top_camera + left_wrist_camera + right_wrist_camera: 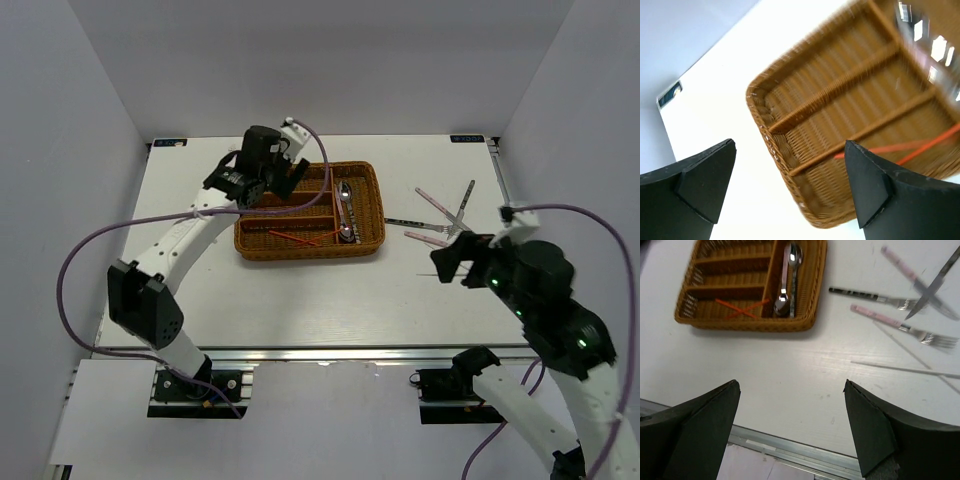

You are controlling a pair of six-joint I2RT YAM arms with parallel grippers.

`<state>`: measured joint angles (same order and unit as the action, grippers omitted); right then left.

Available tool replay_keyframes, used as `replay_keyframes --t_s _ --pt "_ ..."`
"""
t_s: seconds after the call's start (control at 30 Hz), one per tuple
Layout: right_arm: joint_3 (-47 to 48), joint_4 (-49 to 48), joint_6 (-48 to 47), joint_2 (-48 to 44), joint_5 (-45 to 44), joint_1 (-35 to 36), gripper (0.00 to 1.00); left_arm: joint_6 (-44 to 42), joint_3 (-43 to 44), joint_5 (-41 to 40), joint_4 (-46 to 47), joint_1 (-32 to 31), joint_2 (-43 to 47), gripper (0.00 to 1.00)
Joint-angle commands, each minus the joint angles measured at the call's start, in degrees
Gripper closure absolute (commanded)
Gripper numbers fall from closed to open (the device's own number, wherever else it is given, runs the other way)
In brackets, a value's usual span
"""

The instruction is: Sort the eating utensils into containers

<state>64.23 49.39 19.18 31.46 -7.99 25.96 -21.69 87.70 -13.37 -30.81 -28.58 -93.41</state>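
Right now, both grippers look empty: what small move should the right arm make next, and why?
Probably ease the open right gripper forward and down over the pink-handled fork: it lies loose outside the tray, while spoons and red chopsticks are already sorted.

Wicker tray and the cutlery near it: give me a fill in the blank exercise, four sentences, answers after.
The wicker tray holds ___ shiny spoons.
The crossed chopsticks in it are ___ in colour.
The pink-handled fork lies on the ___, outside the tray.
The right gripper is ___, holding nothing.
Missing words: two, red, table, open.
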Motion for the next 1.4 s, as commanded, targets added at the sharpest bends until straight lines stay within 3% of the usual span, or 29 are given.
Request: replay_keyframes --t_s 0.0,0.1,0.2,0.23,0.4,0.5,0.53,0.57,0.67,0.8,0.83,0.9,0.93,1.03,1.07,1.1,1.2,1.37 --pt "-6.90 -12.25 3.05 6.05 4.91 0.06 0.11 21.14 2.57 -8.41 -3.56 0.01 7.17 0.02" --pt "-11.04 -17.11 7.00 12.56 5.18 0.15 0.11 36.69 -3.66 -16.07 -4.25 0.10 13.85 0.02" --pt "-13.86 -25.46 9.47 18.79 5.00 0.67 0.27 41.46 -13.32 -16.25 -3.91 0.10 22.10 0.02" --pt "-13.52 -27.05 9.56 23.25 5.00 1.11 0.37 42.16 -18.04 -16.78 -3.65 0.10 24.21 0.02" --pt "-7.30 -28.91 8.16 37.23 -0.61 7.16 0.44 47.71 -30.29 -21.26 -4.88 0.19 38.87 0.02" --pt "-2.64 -29.35 6.05 44.52 -4.92 8.67 0.68 48.24 -38.02 -24.67 -4.79 0.19 47.05 0.02" --pt "-1.14 -29.17 5.09 46.39 -5.71 8.76 0.94 48.32 -39.70 -26.43 -4.96 0.19 49.00 0.02" --pt "0.62 -28.39 4.47 48.41 -6.24 8.85 1.00 48.93 -41.10 -28.10 -5.31 0.19 50.76 0.02" --pt "3.80 -26.00 3.67 51.07 -7.74 9.11 1.00 48.69 -43.58 -28.22 -4.45 0.10 56.83 0.02" --pt "2.31 -26.37 3.32 46.86 -10.29 9.11 1.00 43.85 -46.30 -16.12 4.76 0.19 60.36 0.02" --pt "1.00 -26.10 3.06 45.80 -12.21 9.11 1.00 43.06 -45.70 -9.64 5.57 0.19 57.23 0.02" --pt "-0.85 -25.40 2.45 42.04 -13.02 7.89 0.76 40.43 -43.42 -2.14 6.98 0.10 50.99 0.02" --pt "-3.03 -24.70 2.27 40.62 -11.45 6.93 0.74 39.11 -39.84 1.46 7.42 0.10 43.21 0.02" --pt "-6.56 -24.60 1.83 33.77 -6.01 2.18 0.68 30.52 -30.01 13.95 7.96 -0.69 31.04 0.09" --pt "-8.48 -24.43 1.65 31.92 -5.20 0.86 0.66 28.22 -27.26 21.12 7.61 -0.78 23.78 0.11" --pt "-9.11 -23.90 1.39 28.51 -4.59 0.50 0.62 25.85 -24.36 24.67 5.95 -0.86 20.49 0.17" --pt "-9.74 -20.30 0.68 22.97 -2.83 0.32 0.59 16.08 -15.65 34.25 3.65 -1.04 11.53 0.22" --pt "-8.60 -13.55 -0.89 15.66 -1.85 0.15 0.55 6.69 -8.97 39.72 2.95 -1.48 2.63 0.29"
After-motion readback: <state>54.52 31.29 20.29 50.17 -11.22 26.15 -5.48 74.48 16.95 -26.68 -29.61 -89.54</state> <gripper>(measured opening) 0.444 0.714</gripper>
